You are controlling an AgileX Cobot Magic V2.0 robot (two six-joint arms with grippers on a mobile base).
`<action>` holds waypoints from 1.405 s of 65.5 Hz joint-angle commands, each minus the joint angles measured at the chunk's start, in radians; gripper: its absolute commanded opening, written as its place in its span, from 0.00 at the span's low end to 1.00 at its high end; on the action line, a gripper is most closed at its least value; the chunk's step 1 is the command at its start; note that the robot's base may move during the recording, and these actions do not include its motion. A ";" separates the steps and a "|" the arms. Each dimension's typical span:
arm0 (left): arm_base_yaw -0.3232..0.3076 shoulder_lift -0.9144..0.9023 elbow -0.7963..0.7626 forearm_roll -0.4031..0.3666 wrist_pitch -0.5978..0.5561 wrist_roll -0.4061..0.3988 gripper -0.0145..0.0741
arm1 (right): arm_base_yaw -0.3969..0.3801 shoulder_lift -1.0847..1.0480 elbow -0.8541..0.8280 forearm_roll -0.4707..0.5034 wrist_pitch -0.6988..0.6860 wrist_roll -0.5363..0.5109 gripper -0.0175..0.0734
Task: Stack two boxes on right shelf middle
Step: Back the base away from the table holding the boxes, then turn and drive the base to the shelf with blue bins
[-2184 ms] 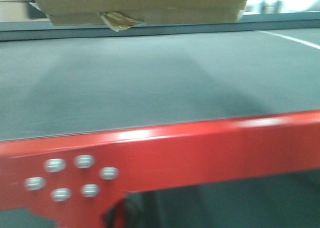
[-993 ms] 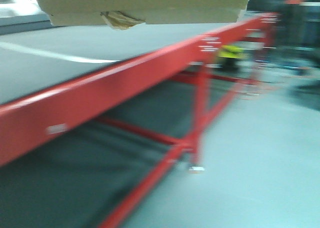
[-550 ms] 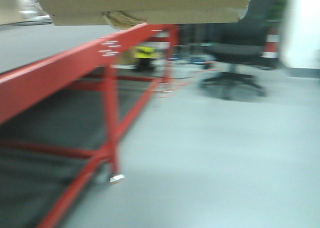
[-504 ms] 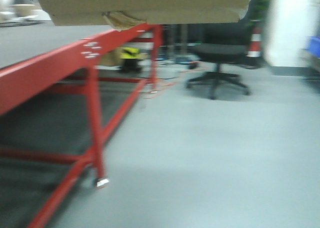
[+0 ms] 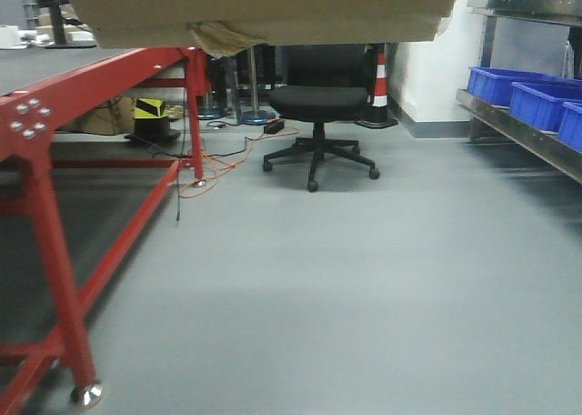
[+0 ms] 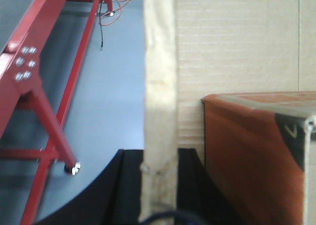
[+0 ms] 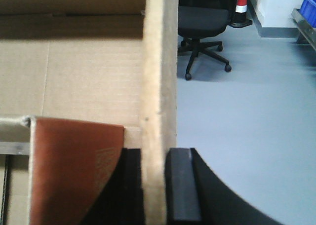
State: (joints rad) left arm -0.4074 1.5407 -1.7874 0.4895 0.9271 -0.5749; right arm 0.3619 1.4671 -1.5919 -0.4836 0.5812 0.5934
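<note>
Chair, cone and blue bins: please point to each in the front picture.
Chair (image 5: 318,98), front view, on the seat.
Cone (image 5: 379,74), front view, on its striped body.
Blue bins (image 5: 496,86), front view, on one bin's wall.

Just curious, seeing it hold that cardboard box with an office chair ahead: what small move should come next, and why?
Probably turn the base rightward. The left fingers and right fingers each pinch a wall of the box, but the steel shelf holding blue bins sits at the front view's right edge, while the chair is straight ahead.
</note>
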 commanded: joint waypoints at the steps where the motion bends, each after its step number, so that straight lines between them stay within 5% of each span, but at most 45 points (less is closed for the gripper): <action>1: 0.005 -0.006 -0.013 0.014 -0.034 -0.004 0.04 | -0.004 -0.012 -0.012 -0.016 -0.094 0.002 0.01; 92: 0.005 -0.006 -0.013 0.014 -0.034 -0.004 0.04 | -0.004 -0.012 -0.012 -0.016 -0.096 0.002 0.01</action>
State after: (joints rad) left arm -0.4074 1.5407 -1.7896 0.4917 0.9271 -0.5749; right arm 0.3619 1.4713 -1.5919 -0.4836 0.5770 0.5934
